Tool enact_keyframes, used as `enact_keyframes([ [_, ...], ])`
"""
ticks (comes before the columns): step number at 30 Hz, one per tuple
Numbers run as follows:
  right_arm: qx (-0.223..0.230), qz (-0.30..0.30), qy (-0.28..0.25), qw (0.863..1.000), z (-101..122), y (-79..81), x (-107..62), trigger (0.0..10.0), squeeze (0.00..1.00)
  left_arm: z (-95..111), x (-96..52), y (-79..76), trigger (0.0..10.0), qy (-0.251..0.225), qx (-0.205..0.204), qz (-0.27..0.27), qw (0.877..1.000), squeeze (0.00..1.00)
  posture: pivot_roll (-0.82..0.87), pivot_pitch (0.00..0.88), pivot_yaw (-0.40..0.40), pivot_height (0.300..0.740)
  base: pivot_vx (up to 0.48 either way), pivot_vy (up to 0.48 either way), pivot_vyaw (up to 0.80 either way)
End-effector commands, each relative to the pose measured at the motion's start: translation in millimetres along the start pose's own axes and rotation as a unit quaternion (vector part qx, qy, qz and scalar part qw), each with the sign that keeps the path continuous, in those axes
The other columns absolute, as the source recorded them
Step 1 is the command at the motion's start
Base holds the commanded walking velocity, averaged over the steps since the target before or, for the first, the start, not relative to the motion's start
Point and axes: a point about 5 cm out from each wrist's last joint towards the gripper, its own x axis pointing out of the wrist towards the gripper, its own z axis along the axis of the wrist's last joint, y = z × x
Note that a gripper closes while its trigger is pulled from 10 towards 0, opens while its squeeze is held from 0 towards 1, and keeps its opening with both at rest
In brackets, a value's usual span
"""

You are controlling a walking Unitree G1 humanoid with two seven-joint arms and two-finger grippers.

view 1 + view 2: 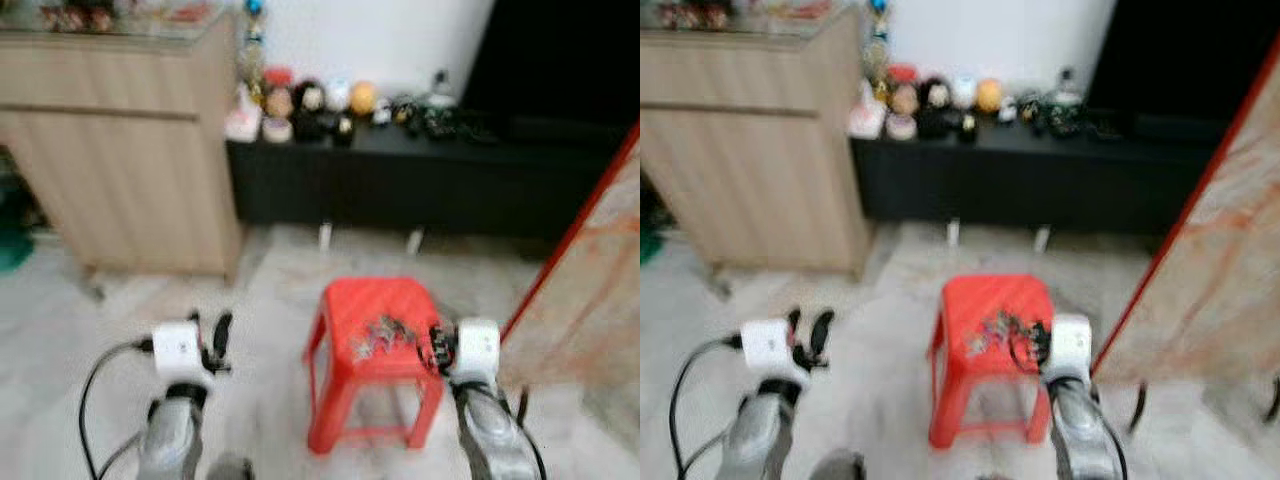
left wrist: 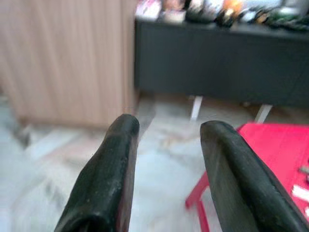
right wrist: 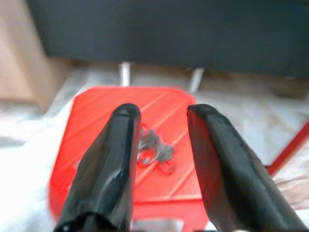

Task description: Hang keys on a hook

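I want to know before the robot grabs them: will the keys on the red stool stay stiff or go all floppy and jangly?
Probably floppy: the keys lie as a loose spread bunch on the red stool, so they would likely dangle when lifted. They look like shiny metal, perhaps slippery between the right gripper fingers, which are open above them. If pushed, they may slide on the smooth seat.

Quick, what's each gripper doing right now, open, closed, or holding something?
Left gripper: open, empty, off to the left of the red stool.
Right gripper: open, empty, poised above the keys on the stool.
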Motion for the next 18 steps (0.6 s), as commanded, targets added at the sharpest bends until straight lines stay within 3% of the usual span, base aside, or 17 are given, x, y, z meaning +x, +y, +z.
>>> enact_keyframes([
  [1,0.002,-0.004,-0.001,1.0,2.7,-1.6,1.6,10.0,0.0,2.8,3.4,-4.7,10.0,-0.002,-0.005,-0.01,1.0,0.0,0.05,0.0,-0.098,0.65,0.0,0.0,0.0],
  [14,0.011,-0.002,0.006,1.0,2.0,0.2,2.9,10.0,0.0,-0.9,3.0,-8.9,10.0,0.014,-0.006,-0.024,1.0,0.0,0.05,0.0,-0.101,0.65,0.0,0.0,0.0],
  [18,0.011,0.001,0.005,1.0,2.2,1.3,2.7,10.0,0.0,-2.3,2.2,-9.1,10.0,0.018,-0.011,-0.021,1.0,0.0,0.05,0.0,-0.102,0.65,0.263,0.0,0.0],
])
